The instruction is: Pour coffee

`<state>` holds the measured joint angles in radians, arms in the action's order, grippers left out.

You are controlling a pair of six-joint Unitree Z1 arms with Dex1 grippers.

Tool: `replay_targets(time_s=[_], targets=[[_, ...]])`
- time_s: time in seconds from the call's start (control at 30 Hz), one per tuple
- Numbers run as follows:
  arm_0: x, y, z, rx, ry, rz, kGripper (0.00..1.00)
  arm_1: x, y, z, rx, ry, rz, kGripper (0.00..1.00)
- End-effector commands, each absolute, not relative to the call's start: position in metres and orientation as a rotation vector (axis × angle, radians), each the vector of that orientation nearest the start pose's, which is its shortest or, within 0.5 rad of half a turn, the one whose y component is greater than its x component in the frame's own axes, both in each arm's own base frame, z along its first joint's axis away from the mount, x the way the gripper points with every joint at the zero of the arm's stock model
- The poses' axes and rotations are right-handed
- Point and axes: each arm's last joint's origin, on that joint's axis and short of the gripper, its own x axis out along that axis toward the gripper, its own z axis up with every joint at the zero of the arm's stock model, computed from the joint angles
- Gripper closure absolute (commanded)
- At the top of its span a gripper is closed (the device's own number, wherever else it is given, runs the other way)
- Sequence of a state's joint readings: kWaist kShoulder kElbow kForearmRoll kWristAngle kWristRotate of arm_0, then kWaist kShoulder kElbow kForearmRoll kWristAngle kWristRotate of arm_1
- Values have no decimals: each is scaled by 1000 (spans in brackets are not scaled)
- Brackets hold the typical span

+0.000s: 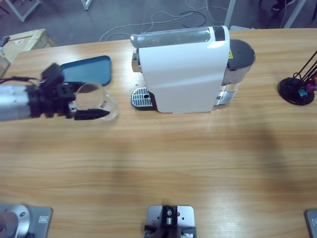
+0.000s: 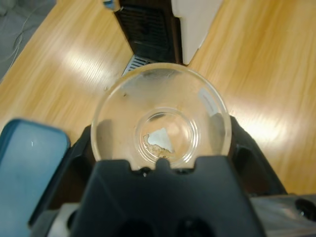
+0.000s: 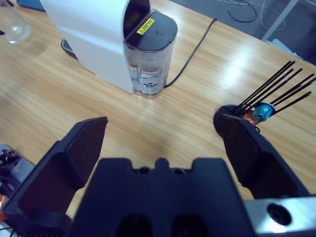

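A clear glass [image 1: 96, 100] hangs above the table's left part, tilted, with my left gripper [image 1: 88, 108] shut on it. In the left wrist view I look straight into the glass [image 2: 160, 106], its mouth toward the camera. A small pale tan trace of coffee [image 2: 159, 140] lies at its bottom. My left gripper [image 2: 160, 148] clasps the glass from both sides. The white coffee machine [image 1: 183, 69] stands to its right, with its drip tray [image 1: 141, 97] a short way from the glass. My right gripper [image 3: 165, 126] is open over bare table, holding nothing.
A dark blue tray [image 1: 88, 69] lies behind the glass. The machine's water tank [image 3: 149, 57] and its cable are at its right end. A black capsule stand [image 1: 297, 90] with thin rods sits at the far right. Bare wood stretches across the front.
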<state>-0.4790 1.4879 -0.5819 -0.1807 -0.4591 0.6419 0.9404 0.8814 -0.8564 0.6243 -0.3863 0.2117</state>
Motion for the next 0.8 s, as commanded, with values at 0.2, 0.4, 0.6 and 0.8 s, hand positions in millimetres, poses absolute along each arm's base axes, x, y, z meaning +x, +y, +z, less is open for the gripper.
replay_targets(time_s=[0.2,0.4,0.6,0.8], targets=[[292,-169,203,604,460,-1210,1000,69,61,360,-225,595,446,4],[300,-199,194,596,466,-1262,1000,71,63,355,-232,607,442,0],[305,-217,182,595,482,-1298,1000,71,61,353,-229,612,426,1],[307,-220,180,591,483,-1297,161,72,60,353,-224,615,411,0]])
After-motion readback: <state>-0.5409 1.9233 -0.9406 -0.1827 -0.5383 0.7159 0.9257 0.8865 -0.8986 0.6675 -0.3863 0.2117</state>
